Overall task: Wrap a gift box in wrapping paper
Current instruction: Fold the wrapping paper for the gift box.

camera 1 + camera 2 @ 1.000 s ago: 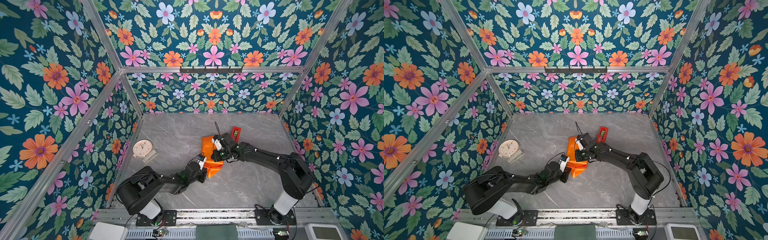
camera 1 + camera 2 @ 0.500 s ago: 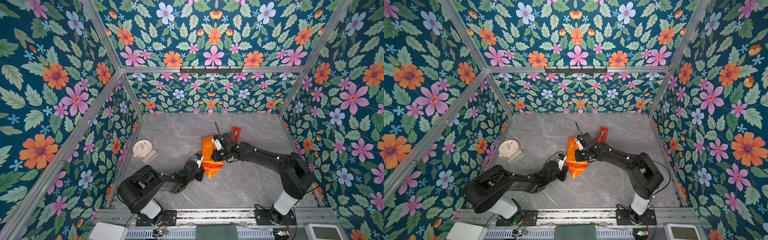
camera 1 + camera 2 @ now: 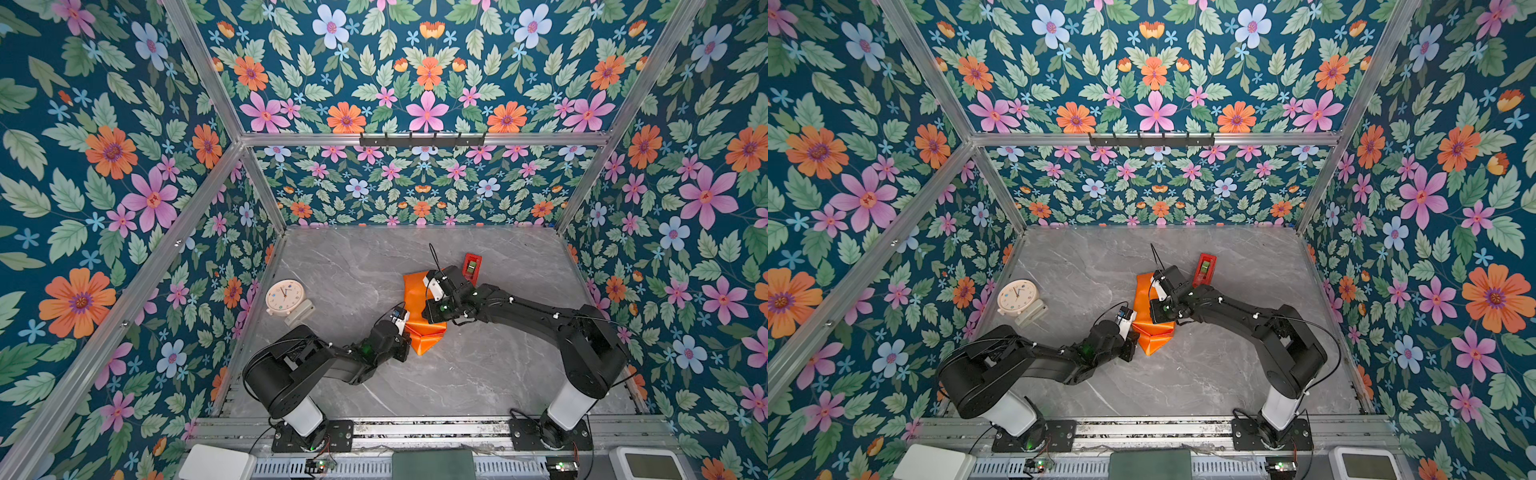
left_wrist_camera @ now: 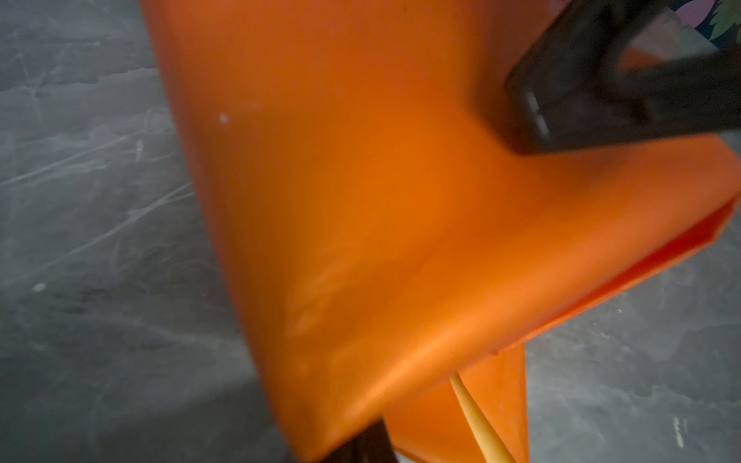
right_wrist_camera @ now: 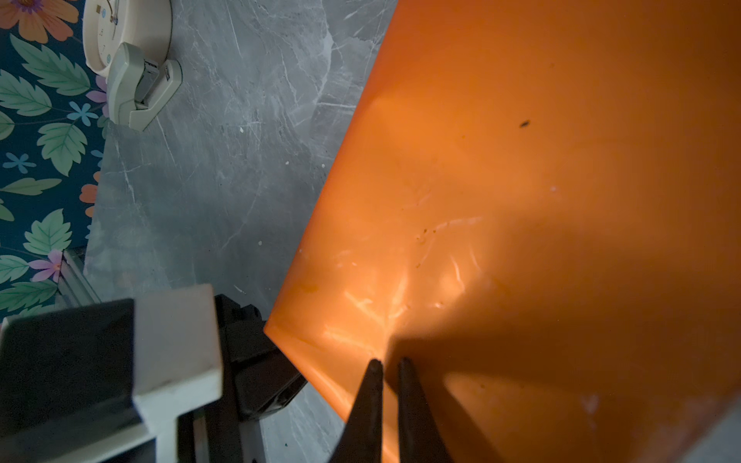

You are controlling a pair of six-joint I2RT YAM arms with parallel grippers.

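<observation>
— Wrapping paper (image 3: 413, 295): where does it lie?
— Near the middle of the grey bench (image 3: 353, 266), glossy orange side out. It is folded into a lumpy bundle with a pointed flap toward the robot's bases. Both top views show it between the two arms.
— And the gift box?
— Hidden; only paper shows.
— How is the left hand (image 3: 405, 332)?
— Closed, at the bundle's near left corner. In the left wrist view the sheet stands up off the bench and runs down to the dark fingers. A pale yellow edge (image 4: 477, 425) of its other side shows beside them. It is pinching the paper.
— The right hand (image 5: 389, 366)?
— It reaches over the bundle from the far right. Its two black fingertips (image 5: 373, 373) stand almost together, tips down on the orange surface, and paper shows through the sliver between them.
— What else is on the bench?
— A small red frame with a green piece in its middle sits just beyond the paper, beside the right wrist, toward the back wall. A cream clock (image 3: 284, 296) with a pale stapler beside it is well apart, by the left wall.
</observation>
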